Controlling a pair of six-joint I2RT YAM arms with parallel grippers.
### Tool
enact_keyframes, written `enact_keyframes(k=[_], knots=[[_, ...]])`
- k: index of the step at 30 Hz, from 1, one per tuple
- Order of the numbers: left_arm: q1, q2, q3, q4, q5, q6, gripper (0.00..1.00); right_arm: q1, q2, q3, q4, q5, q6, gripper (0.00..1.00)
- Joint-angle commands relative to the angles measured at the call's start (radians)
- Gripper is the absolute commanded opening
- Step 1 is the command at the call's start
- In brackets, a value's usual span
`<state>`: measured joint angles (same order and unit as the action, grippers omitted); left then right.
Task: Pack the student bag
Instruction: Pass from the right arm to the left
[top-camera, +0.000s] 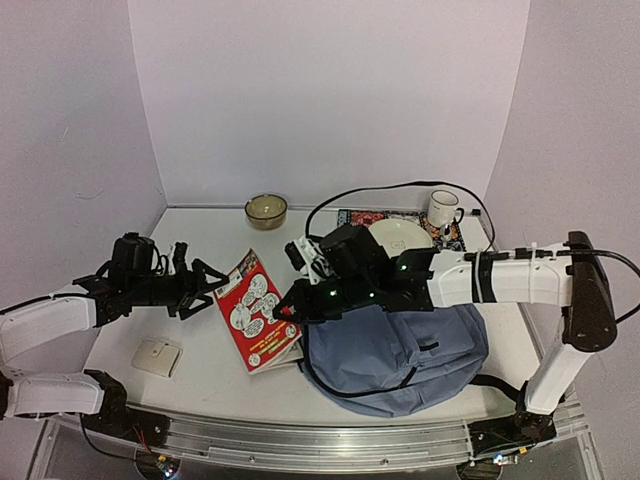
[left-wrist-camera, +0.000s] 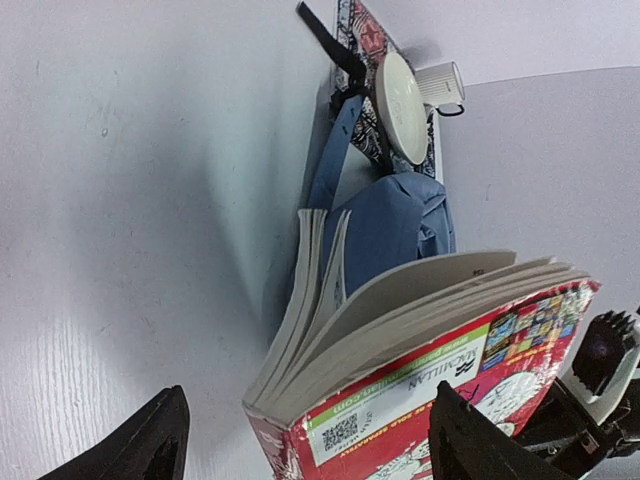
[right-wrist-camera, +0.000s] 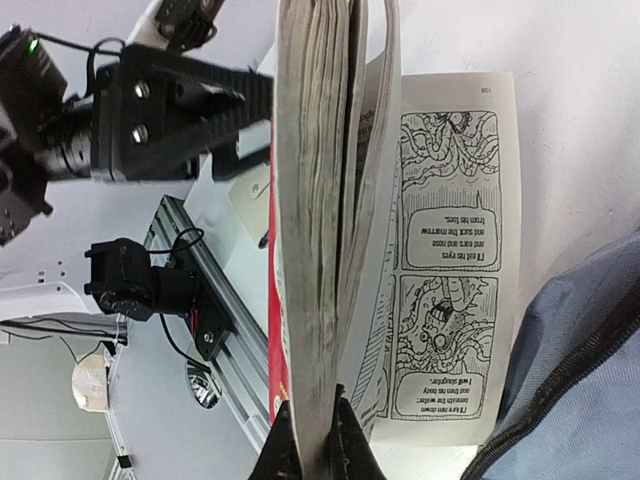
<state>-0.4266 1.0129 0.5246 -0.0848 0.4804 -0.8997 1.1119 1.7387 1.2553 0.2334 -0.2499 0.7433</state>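
Note:
The blue-grey student bag (top-camera: 400, 355) lies at the front right of the table, and it also shows in the left wrist view (left-wrist-camera: 395, 225) and the right wrist view (right-wrist-camera: 590, 380). A red-covered comic book (top-camera: 255, 310) stands partly open just left of it. My right gripper (right-wrist-camera: 315, 450) is shut on a thick bunch of the book's pages (right-wrist-camera: 320, 250), holding them upright, while one comic page (right-wrist-camera: 450, 260) lies flat. My left gripper (left-wrist-camera: 310, 450) is open, with the book's spine corner (left-wrist-camera: 300, 420) between its fingers, and it is not gripping.
A small white flat object (top-camera: 158, 357) lies at the front left. At the back of the table are a glass bowl (top-camera: 266, 210), a white plate (top-camera: 400, 238) on a patterned mat (top-camera: 360, 217), and a white mug (top-camera: 443, 210). A black cable (top-camera: 380, 190) loops along the back.

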Motion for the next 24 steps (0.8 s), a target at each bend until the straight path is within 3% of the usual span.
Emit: enact_keyframes(k=[1,12,18,24], knots=[[0.062,-0.023,0.061,0.01,0.254,0.087,0.84,-0.005,-0.09,-0.015,0.032,-0.064,-0.08,0.0],[0.066,-0.014,0.04,0.048,0.328,0.055,0.75,-0.006,-0.126,-0.005,0.063,-0.115,-0.11,0.0],[0.065,-0.052,-0.01,0.232,0.391,-0.085,0.57,-0.006,-0.104,0.023,0.087,-0.121,-0.105,0.0],[0.065,-0.144,-0.01,0.244,0.354,-0.149,0.32,-0.006,-0.074,0.046,0.092,-0.084,-0.092,0.0]])
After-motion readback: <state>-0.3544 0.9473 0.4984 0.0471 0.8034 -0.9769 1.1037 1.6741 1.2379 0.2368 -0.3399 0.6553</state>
